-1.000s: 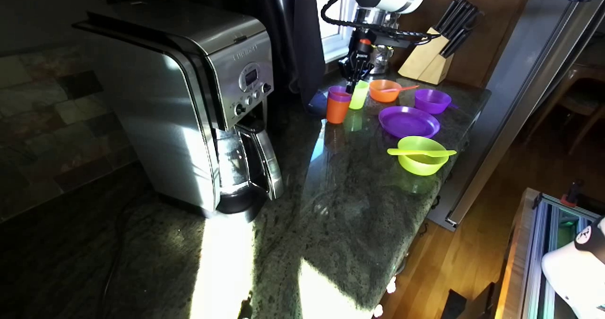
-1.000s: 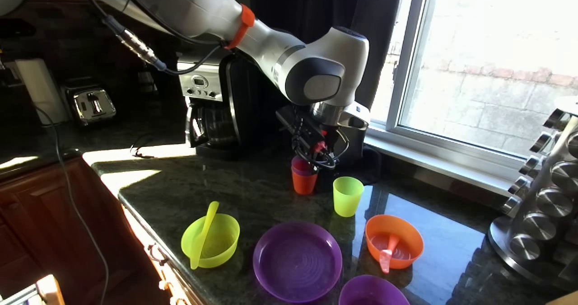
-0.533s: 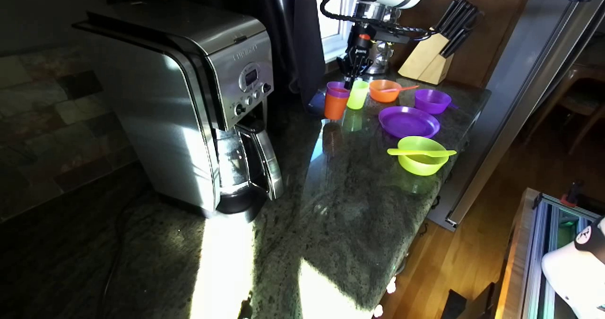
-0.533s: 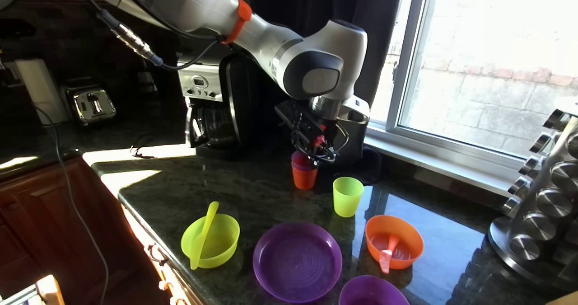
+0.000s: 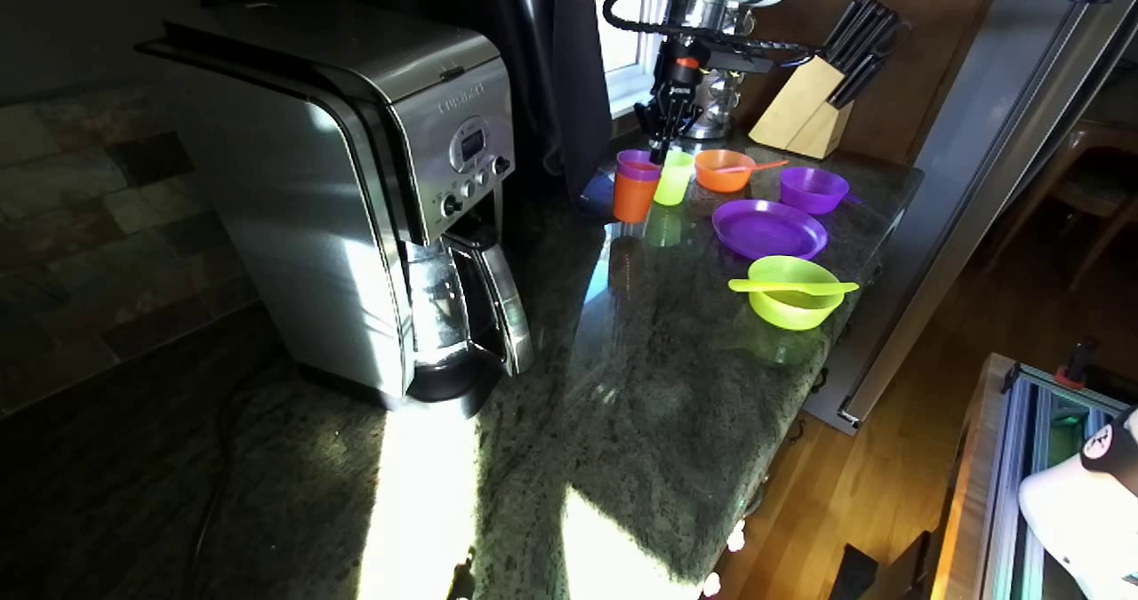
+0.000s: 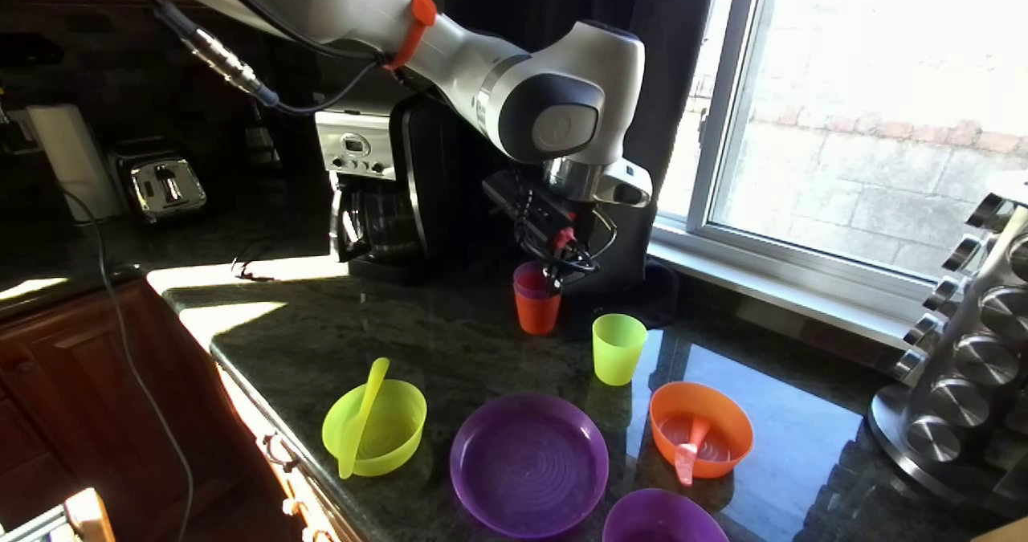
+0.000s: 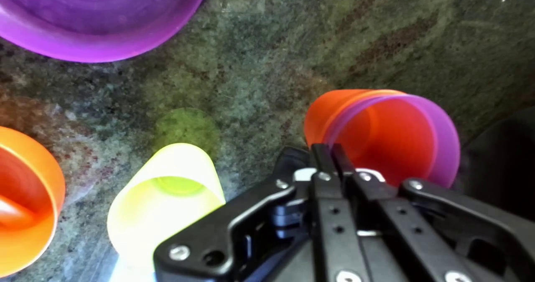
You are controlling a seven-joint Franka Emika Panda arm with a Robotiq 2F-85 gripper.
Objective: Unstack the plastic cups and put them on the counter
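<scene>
Purple plastic cup point(image 7: 447, 145) sits inside the tapered orange plastic cup point(image 7: 321, 115), right of centre in the wrist view, mouths facing frame right. Clamped on the purple rim's lower left, the black two-finger gripper point(image 7: 330, 148) should probably pull along their shared axis.

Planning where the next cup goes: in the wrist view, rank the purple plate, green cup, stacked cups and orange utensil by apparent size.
Largest: purple plate, widest even cut off by the frame.
Middle: stacked cups and green cup, order unsure; they look close, and the gripper partly hides both.
Smallest: orange utensil, also cut off.
</scene>
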